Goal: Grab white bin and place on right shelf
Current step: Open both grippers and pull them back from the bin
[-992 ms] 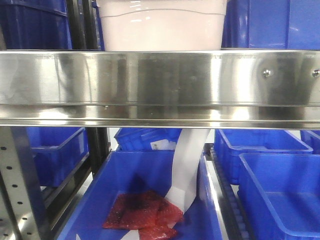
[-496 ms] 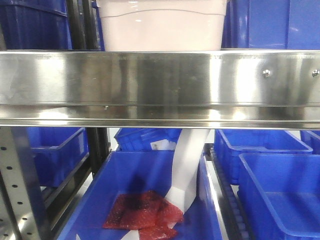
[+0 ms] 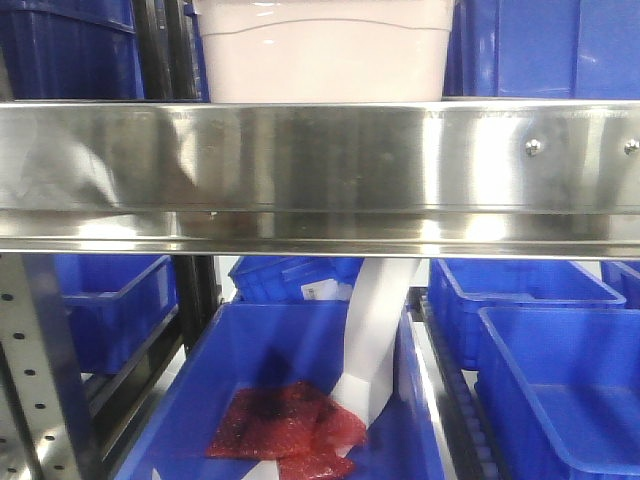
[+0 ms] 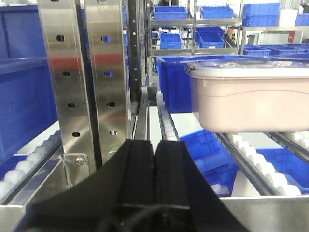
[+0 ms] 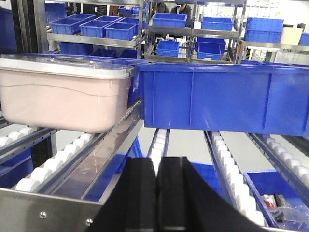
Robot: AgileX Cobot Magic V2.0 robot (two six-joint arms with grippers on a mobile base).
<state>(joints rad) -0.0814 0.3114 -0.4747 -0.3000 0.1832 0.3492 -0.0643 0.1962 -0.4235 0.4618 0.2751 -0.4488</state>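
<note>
Left end effector (image 4: 154,166) closed, empty; right end effector (image 5: 157,181) likewise closed, holding nothing. White bin (image 3: 322,50) sits on shelf rollers behind the steel rail (image 3: 320,175), at 12 o'clock in the front view. Only the rail's left reflection has shifted over the last second; bin unmoved. Judged: grasp not yet begun.

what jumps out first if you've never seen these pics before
The white bin stands out, pale pink among blue, sitting lidded on the white rollers of the shelf tier, beside a big blue crate. In the front view the broad shiny steel rail fills the middle, with red packets in a blue crate below. Both the left gripper and the right gripper are shut and hold nothing.
</note>
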